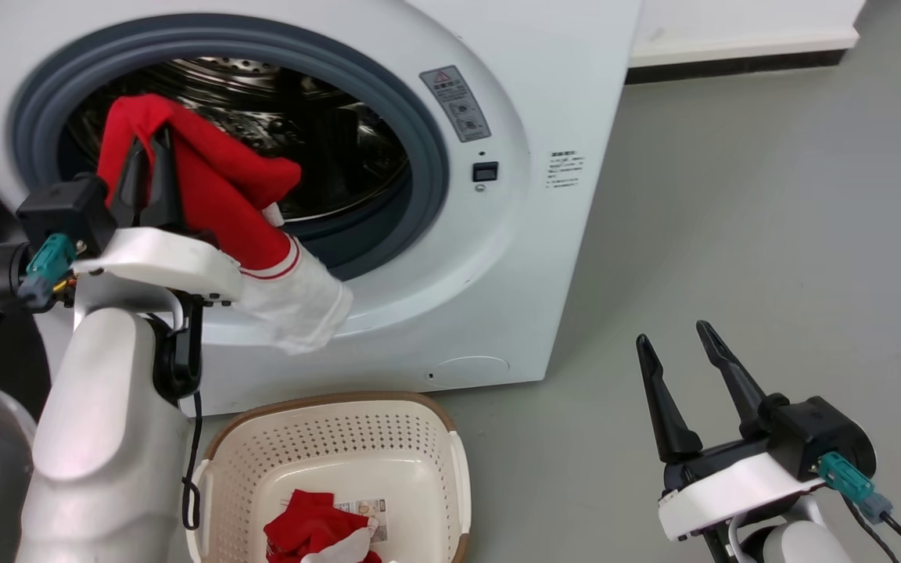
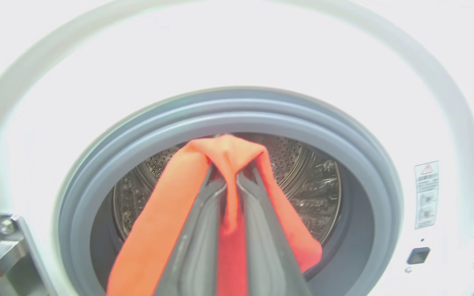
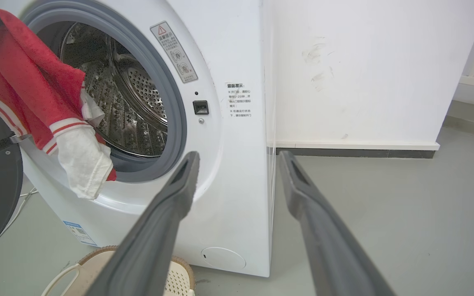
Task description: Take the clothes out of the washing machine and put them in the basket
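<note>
While my left claw (image 1: 149, 156) grips the red cloth (image 1: 216, 184) tight, I should move it slowly over the basket (image 1: 325, 400) before letting go; my right claw (image 1: 673, 335) is open.

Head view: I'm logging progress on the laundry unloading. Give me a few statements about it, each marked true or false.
1. The left gripper is shut on a red garment in front of the porthole. True.
2. The basket is empty. False: red cloth lies on its floor.
3. The right gripper holds cloth. False: it is open and holds nothing.
4. The washing machine has its porthole open. True.
</note>
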### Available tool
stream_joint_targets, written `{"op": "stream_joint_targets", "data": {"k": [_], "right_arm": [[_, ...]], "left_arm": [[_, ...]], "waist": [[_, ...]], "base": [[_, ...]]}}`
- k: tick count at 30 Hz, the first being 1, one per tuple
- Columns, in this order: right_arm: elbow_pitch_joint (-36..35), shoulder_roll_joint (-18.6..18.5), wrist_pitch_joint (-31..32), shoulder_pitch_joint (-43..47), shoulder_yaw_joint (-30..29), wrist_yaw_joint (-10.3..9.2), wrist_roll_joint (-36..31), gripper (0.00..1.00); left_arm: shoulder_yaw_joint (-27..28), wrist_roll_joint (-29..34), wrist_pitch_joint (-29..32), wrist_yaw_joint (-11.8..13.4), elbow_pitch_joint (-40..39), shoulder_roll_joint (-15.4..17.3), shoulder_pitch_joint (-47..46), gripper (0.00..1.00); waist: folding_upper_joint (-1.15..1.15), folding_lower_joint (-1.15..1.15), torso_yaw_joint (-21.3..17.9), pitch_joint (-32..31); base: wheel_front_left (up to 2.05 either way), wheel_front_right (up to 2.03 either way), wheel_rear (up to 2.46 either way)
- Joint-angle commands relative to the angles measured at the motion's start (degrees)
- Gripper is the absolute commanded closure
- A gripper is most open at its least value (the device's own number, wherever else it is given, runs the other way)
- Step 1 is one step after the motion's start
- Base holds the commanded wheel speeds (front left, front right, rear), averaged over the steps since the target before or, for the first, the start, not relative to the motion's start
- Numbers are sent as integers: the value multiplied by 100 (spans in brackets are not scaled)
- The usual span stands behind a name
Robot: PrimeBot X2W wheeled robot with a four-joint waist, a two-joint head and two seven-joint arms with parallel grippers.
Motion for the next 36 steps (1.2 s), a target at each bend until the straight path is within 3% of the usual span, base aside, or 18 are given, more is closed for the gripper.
{"op": "stream_joint_targets", "data": {"k": [1, 11, 16, 24, 36], "right_arm": [[-41, 4, 20, 71, -12, -2, -3, 0], [-210, 4, 127, 142, 7, -2, -80, 0], [-272, 4, 132, 26, 55, -2, -99, 0], [-322, 4, 106, -194, 94, -2, -113, 0], [-358, 4, -13, -768, 271, -3, -58, 0]], "left_arm": [[-7, 8, 30, 49, -271, 3, 142, 100], [-394, 154, 837, 368, -3014, -111, 1585, 100], [-698, 105, 1144, 438, -3347, -276, 2289, 100], [-1102, -17, 1043, 295, -1945, -559, 2602, 100], [-1405, 257, 685, 155, 1426, -670, 1157, 100]], "waist": [[0, 1, 69, -40], [0, 1, 211, 26], [0, 1, 211, 264], [0, 1, 170, 871], [0, 1, -82, 2170]], "base": [[0, 0, 0], [0, 0, 0], [0, 0, 0], [0, 0, 0], [0, 0, 0]]}}
